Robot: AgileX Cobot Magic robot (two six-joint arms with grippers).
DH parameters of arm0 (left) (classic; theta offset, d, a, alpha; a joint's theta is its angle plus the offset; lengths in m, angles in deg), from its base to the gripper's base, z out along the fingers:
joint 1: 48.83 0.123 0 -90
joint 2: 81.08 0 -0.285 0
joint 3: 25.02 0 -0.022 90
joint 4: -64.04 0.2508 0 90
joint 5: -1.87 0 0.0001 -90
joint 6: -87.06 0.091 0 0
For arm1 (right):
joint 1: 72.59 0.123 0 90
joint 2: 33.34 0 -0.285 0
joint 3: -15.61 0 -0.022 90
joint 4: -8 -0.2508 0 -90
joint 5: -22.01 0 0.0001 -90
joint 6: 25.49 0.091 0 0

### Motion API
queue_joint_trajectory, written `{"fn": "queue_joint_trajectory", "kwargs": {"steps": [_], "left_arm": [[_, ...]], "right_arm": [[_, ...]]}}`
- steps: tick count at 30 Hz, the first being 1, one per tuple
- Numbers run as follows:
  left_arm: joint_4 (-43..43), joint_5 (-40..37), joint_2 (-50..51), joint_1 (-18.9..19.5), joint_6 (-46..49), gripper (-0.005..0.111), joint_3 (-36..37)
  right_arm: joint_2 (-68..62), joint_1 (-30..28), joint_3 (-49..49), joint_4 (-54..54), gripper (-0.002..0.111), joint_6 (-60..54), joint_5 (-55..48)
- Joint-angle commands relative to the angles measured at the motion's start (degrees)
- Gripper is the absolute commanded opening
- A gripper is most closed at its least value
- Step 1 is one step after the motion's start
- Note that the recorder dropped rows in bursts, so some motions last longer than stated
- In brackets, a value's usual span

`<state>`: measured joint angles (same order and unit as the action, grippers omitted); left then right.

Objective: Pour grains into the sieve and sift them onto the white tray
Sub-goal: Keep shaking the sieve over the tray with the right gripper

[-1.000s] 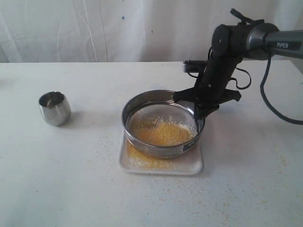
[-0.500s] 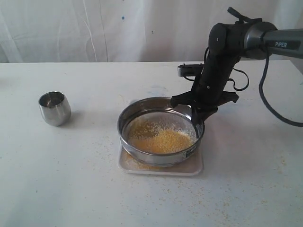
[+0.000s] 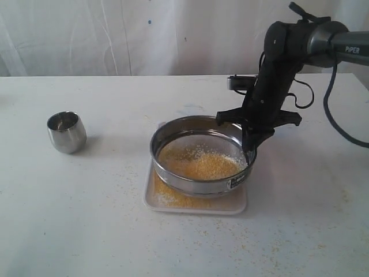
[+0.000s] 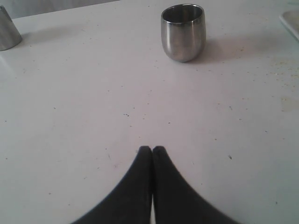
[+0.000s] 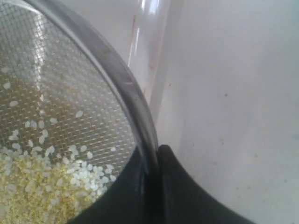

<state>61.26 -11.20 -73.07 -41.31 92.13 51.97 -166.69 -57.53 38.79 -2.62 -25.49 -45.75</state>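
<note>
Pouring looks done: the grains (image 3: 199, 164) lie in the sieve (image 3: 190, 183), which the right gripper (image 3: 249, 141) pinches by its right wall over the tray (image 3: 233, 202), centre-right. Some already dust the tray; much is left to sift. The left gripper (image 4: 152, 150), pressed together, hangs near the cup (image 3: 67, 132), far left.

Shiny steel sieve (image 3: 202, 156) with fine wire mesh; sandy grains (image 3: 199, 164).
</note>
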Motion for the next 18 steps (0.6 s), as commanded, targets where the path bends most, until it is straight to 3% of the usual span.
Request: {"fn": "queue_joint_trajectory", "kwargs": {"steps": [1,3,5,9,13,16,18], "left_arm": [[-0.6,-0.2,-0.2,-0.2,-0.1,0.0,0.2],[-0.6,-0.2,-0.2,-0.2,-0.1,0.0,0.2],[-0.6,-0.2,-0.2,-0.2,-0.1,0.0,0.2],[-0.6,-0.2,-0.2,-0.2,-0.1,0.0,0.2],[-0.6,-0.2,-0.2,-0.2,-0.1,0.0,0.2],[-0.6,-0.2,-0.2,-0.2,-0.1,0.0,0.2],[-0.6,-0.2,-0.2,-0.2,-0.1,0.0,0.2]], "right_arm": [[1.1,-0.1,1.0,-2.0,0.0,-1.0,8.0],[1.1,-0.2,1.3,-3.6,0.0,3.3,7.2],[1.1,0.7,1.2,-5.8,0.0,1.7,0.1],[1.1,0.9,1.2,-4.1,0.0,-2.2,13.0],[1.1,0.9,0.6,-4.7,0.0,-1.5,-2.0],[1.1,0.5,0.6,-3.7,0.0,-2.3,7.0],[1.1,0.4,0.6,-5.8,0.0,3.0,2.4]]}}
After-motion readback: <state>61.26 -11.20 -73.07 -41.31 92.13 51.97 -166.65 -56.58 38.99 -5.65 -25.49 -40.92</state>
